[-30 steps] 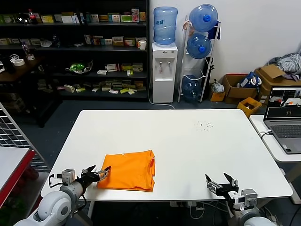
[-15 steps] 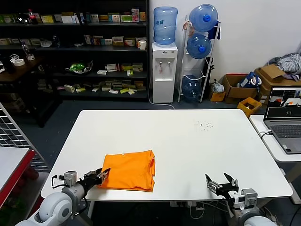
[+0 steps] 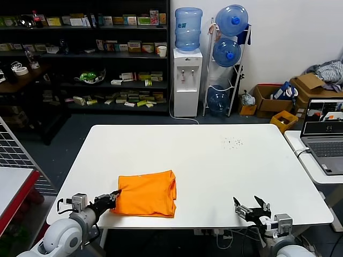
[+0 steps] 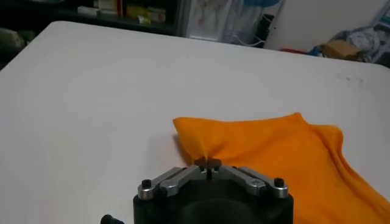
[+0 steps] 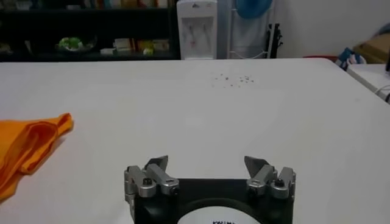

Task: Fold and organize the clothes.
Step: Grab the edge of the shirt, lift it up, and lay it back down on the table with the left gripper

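The clothes are one bright orange T-shirt (image 3: pixel 146 194), folded into a flat rectangle near the front left of the white table (image 3: pixel 214 160). My left gripper (image 3: pixel 114 196) is shut on the middle of the shirt's left edge. In the left wrist view the orange T-shirt (image 4: pixel 274 152) puckers into a small peak where the left gripper (image 4: pixel 208 163) pinches it. My right gripper (image 3: pixel 251 205) rests open at the table's front right edge, well away from the shirt. In the right wrist view the right gripper (image 5: pixel 207 163) holds nothing, and the shirt's edge (image 5: pixel 27 146) shows far off to one side.
A laptop (image 3: pixel 324 134) sits on a side table at the right. Behind the table stand a water dispenser (image 3: pixel 187 69), a rack of water bottles (image 3: pixel 229 48), dark shelves (image 3: pixel 80 53) and cardboard boxes (image 3: pixel 300 91). Small specks (image 3: pixel 232 142) lie on the far table top.
My left gripper went from open to shut on the middle of the shirt's left edge, and the fabric there has bunched slightly. The right arm has stayed in place.
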Robot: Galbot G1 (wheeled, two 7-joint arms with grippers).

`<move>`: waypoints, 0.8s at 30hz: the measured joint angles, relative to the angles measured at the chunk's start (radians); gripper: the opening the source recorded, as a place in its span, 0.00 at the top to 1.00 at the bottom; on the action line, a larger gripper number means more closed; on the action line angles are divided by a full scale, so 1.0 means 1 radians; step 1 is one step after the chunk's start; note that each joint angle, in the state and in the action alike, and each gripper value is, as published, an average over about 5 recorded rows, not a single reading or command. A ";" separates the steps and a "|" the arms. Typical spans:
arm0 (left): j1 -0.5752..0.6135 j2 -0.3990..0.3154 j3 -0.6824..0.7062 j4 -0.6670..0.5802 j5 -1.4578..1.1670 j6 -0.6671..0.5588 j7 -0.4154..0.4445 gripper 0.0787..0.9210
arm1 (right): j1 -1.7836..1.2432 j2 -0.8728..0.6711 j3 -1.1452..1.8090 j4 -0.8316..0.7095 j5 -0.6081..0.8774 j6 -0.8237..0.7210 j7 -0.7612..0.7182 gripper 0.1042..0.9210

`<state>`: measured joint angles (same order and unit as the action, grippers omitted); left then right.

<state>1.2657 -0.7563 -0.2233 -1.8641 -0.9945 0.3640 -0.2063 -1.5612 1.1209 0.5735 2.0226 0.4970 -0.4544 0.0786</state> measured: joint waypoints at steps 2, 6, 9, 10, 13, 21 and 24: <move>0.004 0.007 -0.009 -0.021 -0.005 0.007 -0.020 0.98 | 0.003 -0.002 0.000 -0.002 0.001 0.002 0.000 0.12; 0.009 0.030 -0.035 -0.072 -0.026 0.025 -0.066 0.98 | 0.011 -0.009 -0.005 -0.006 0.002 0.006 0.001 0.12; 0.015 0.056 -0.062 -0.110 -0.050 0.040 -0.102 0.98 | 0.019 -0.014 -0.011 -0.008 0.002 0.008 0.002 0.12; 0.018 0.066 -0.072 -0.120 -0.059 0.045 -0.113 0.98 | 0.022 -0.015 -0.014 -0.010 0.002 0.009 0.003 0.12; 0.029 0.102 -0.110 -0.140 -0.089 0.059 -0.145 0.98 | 0.032 -0.020 -0.020 -0.015 0.005 0.013 0.003 0.12; 0.051 0.220 -0.224 -0.144 -0.167 0.089 -0.212 0.98 | 0.050 -0.034 -0.029 -0.026 0.015 0.028 -0.001 0.12; 0.056 0.265 -0.261 -0.127 -0.187 0.095 -0.227 0.98 | 0.051 -0.040 -0.028 -0.029 0.017 0.033 -0.002 0.12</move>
<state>1.3222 -0.4914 -0.4838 -1.9911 -1.1812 0.4586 -0.4338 -1.5100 1.0813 0.5455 1.9940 0.5140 -0.4213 0.0764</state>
